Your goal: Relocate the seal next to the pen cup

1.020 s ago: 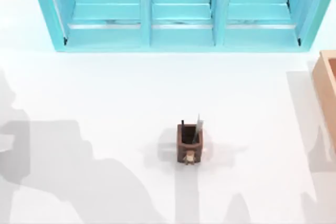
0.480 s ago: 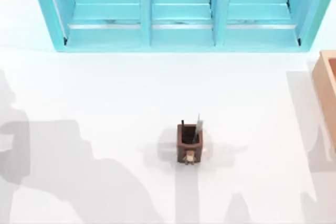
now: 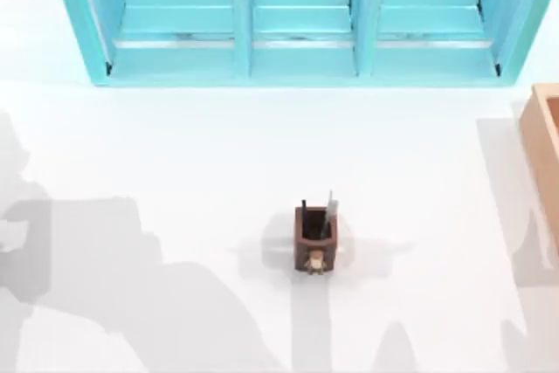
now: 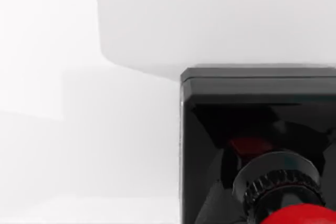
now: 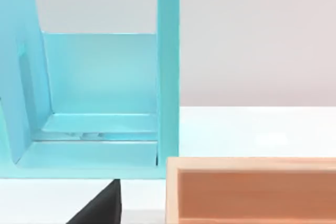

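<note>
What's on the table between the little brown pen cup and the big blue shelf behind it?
Nothing. From the top view, the white table is bare between the pen cup and the blue shelf, apart from soft shadows.

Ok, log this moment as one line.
stage: approach | seal: close under left wrist camera | pen cup: table centre, upright | shelf: rear | wooden box: right edge
</note>
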Available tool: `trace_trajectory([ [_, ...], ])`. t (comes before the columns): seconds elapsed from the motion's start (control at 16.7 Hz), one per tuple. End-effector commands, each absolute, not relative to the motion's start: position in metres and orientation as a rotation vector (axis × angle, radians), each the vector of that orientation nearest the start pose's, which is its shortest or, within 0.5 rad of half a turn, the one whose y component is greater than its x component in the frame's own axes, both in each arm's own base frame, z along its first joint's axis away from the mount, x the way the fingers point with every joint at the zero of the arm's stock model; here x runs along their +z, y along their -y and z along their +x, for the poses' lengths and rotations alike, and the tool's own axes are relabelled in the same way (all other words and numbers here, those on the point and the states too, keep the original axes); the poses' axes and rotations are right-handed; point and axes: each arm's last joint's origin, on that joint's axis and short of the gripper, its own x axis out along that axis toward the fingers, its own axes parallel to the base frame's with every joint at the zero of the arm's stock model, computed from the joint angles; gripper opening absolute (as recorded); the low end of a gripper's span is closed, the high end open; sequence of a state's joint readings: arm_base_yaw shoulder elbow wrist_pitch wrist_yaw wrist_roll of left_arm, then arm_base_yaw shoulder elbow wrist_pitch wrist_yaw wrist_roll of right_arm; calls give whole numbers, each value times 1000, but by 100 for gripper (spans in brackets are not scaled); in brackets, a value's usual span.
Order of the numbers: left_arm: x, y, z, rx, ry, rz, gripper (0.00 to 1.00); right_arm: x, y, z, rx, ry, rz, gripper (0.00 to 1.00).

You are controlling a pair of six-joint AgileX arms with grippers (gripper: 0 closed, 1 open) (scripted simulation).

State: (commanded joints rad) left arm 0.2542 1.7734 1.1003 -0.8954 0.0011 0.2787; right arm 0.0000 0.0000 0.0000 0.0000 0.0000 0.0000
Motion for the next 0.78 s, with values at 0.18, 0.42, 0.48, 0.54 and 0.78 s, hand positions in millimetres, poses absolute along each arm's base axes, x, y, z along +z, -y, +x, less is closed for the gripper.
trace_trajectory([
  [0.18, 179, -54, 310, -14, -1565, 15, 0, 160, 1, 106, 0, 0, 0, 100],
  [0.42, 231, 3, 312, -18, -1595, 16, 0, 160, 1, 106, 0, 0, 0, 100],
  [0.48, 245, 18, 309, -17, -1598, 18, 0, 160, 1, 106, 0, 0, 0, 100],
  [0.54, 258, 31, 305, -17, -1596, 19, 0, 160, 1, 106, 0, 0, 0, 100],
  [0.78, 290, 57, 292, -18, -1570, 17, 0, 160, 1, 106, 0, 0, 0, 100],
])
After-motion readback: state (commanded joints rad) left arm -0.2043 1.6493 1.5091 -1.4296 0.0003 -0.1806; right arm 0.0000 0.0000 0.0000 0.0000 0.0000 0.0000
